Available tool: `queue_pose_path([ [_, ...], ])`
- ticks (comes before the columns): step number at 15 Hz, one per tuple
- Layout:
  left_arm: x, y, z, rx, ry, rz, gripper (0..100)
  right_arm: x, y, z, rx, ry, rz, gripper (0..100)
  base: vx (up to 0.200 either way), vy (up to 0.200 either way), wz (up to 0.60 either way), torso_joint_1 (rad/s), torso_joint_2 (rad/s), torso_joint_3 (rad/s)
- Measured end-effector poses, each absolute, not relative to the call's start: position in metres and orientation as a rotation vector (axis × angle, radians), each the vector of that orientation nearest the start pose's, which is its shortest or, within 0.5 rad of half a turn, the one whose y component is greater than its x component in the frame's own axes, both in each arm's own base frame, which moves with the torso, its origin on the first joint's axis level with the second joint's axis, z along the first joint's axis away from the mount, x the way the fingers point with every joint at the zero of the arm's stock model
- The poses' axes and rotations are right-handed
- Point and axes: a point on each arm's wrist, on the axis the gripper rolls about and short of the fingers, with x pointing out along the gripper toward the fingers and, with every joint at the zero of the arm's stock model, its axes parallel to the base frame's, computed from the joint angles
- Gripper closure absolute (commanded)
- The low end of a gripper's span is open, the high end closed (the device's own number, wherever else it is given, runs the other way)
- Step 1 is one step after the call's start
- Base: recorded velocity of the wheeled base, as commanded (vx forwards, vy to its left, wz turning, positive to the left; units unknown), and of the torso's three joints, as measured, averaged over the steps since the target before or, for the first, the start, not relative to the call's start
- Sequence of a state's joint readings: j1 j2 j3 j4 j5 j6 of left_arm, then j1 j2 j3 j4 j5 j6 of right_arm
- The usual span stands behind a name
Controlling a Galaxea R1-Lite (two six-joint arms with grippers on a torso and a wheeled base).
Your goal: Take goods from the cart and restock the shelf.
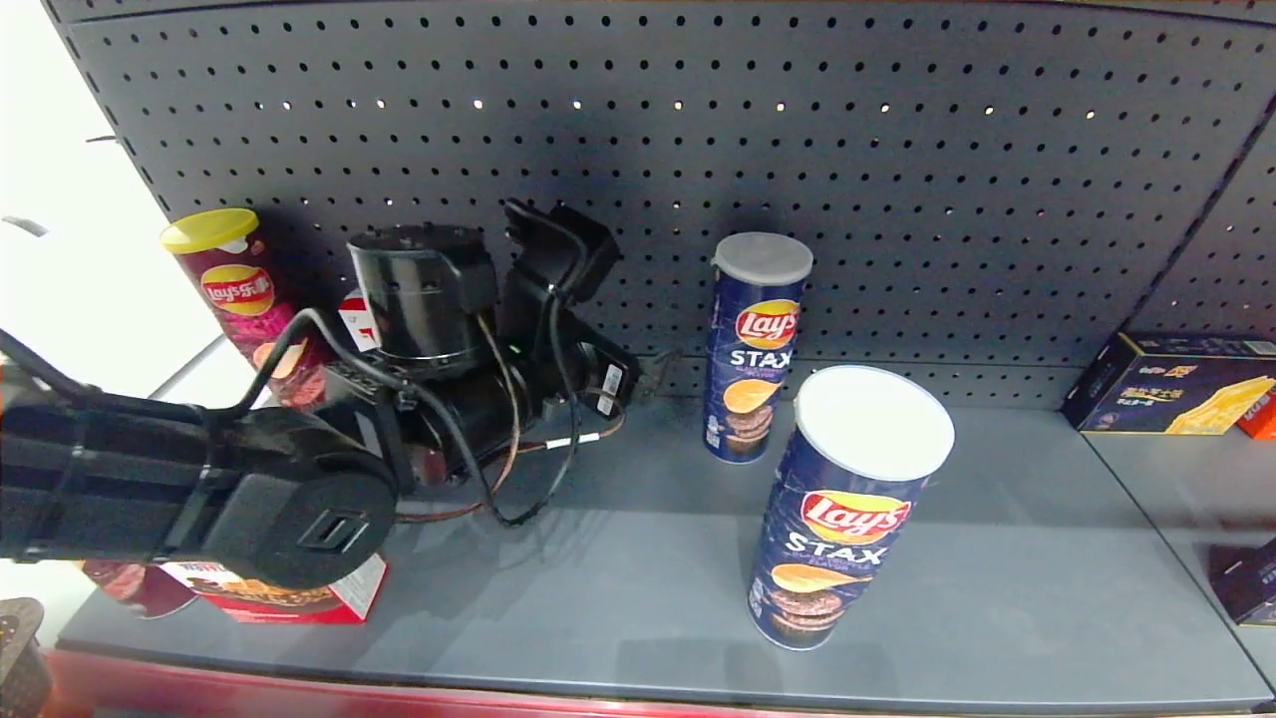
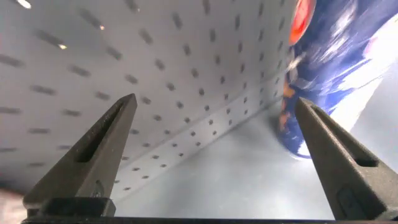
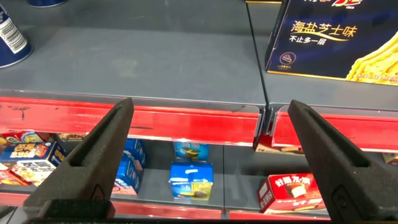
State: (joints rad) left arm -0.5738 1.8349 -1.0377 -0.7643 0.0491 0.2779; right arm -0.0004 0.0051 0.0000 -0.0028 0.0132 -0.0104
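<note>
Grey shelf (image 1: pixel 997 598) holds two upright blue cans, back can (image 1: pixel 755 349) and front can (image 1: pixel 837 519). Left gripper (image 2: pixel 211 155) gapes empty beside the back can, maroon can (image 1: pixel 239 289) behind its arm; right gripper (image 3: pixel 205 162), also spread, faces the red rail (image 3: pixel 186 118).

Setting: retail shop, snack aisle.
Evidence: shelf (image 1: pixel 618 568) with pegboard back (image 1: pixel 698 130); chip cans (image 1: pixel 755 349); red price rail (image 3: pixel 186 121); boxed snacks (image 3: pixel 191 180) below.
</note>
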Motion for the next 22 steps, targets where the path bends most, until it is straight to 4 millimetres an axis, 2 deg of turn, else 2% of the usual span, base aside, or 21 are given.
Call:
queue_pose_path([
  [5,0.233,-0.173,0.252,0.177,-0.120,-0.584,0,-0.022,0.000,0.076,-0.010,0.002,0.014,0,0.000,0.000,0.00,0.000,0.00,0.000],
  [9,0.168,-0.133,0.268,0.139,-0.208,-0.612,0,-0.022,0.000,0.076,-0.010,0.003,0.014,0,0.000,0.000,0.00,0.000,0.00,0.000],
  [11,0.131,-0.109,0.265,0.123,-0.247,-0.630,0,-0.022,0.000,0.076,-0.010,0.002,0.014,0,0.000,0.000,0.00,0.000,0.00,0.000],
  [14,0.083,-0.071,0.247,0.107,-0.282,-0.645,0,-0.022,0.000,0.076,-0.010,0.002,0.013,0,0.000,0.000,0.00,0.000,0.00,0.000],
  [16,0.059,-0.048,0.228,0.102,-0.303,-0.622,0,-0.022,0.000,0.076,-0.010,0.002,0.013,0,0.000,0.000,0.00,0.000,0.00,0.000],
  [19,0.034,-0.020,0.183,0.139,-0.286,-0.504,0,-0.022,0.000,0.076,-0.010,0.002,0.014,0,0.000,0.000,0.00,0.000,0.00,0.000],
  [22,0.012,-0.005,0.137,0.181,-0.172,-0.345,0,-0.022,0.000,0.076,-0.010,0.002,0.013,0,0.000,0.000,0.00,0.000,0.00,0.000],
])
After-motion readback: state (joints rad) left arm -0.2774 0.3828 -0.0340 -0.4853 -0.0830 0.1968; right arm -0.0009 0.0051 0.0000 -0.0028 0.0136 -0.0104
